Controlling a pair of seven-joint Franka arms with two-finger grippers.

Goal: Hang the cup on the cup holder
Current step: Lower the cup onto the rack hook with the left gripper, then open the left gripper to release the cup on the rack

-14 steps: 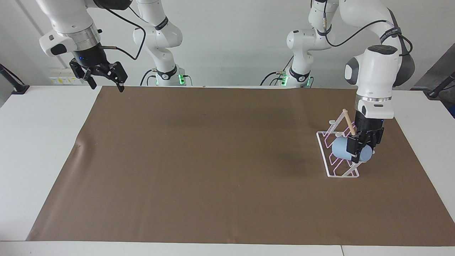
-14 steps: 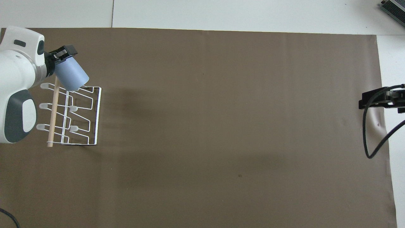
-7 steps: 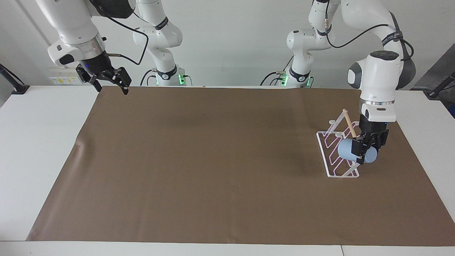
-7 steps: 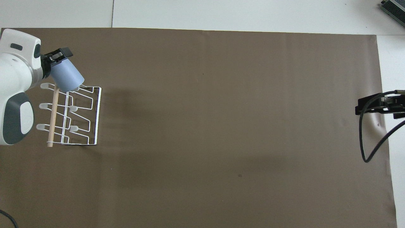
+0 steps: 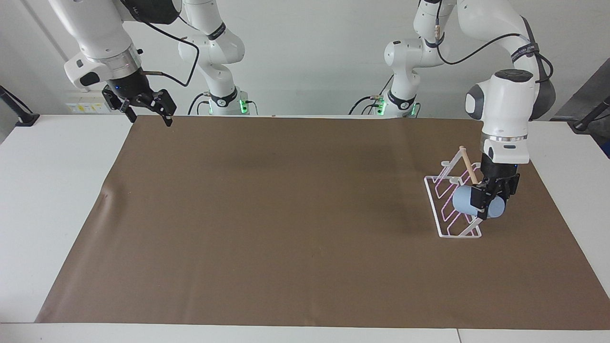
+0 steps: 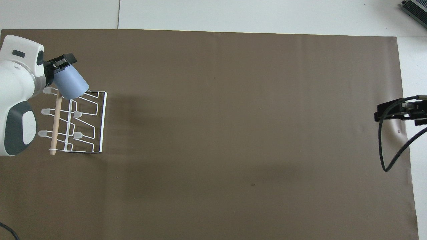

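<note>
Since a second ago our left tool point(image 5: 492, 196) has carried the cup point(image 5: 469, 201) a little toward the left arm's end of the worktop and settled; over the last half second almost nothing changes. Our right tool point(image 5: 145, 105) has shifted slightly and now waits, raised over the middle of the brown mat's side edge at its own end, fingers spread and holding nothing.

Left tool closed on the cup, which lies tilted on its side, in the air, at the rack's point(image 5: 452, 205) end farthest from the robots. In the overhead view the cup point(image 6: 70, 85) covers the end prong of the rack point(image 6: 100, 123); whether the prong is already inside the mouth we cannot tell.

Risks, as we judge them: if the mouth misses the rounded tip, the rim could catch the wire and push the light rack across the mat. Letting go before the cup is seated on a prong could send it rolling off.

Surface: white worktop point(image 5: 47, 190), brown mat with a small wrinkle near the right arm's end. Plain white wall, cables at the bases.
</note>
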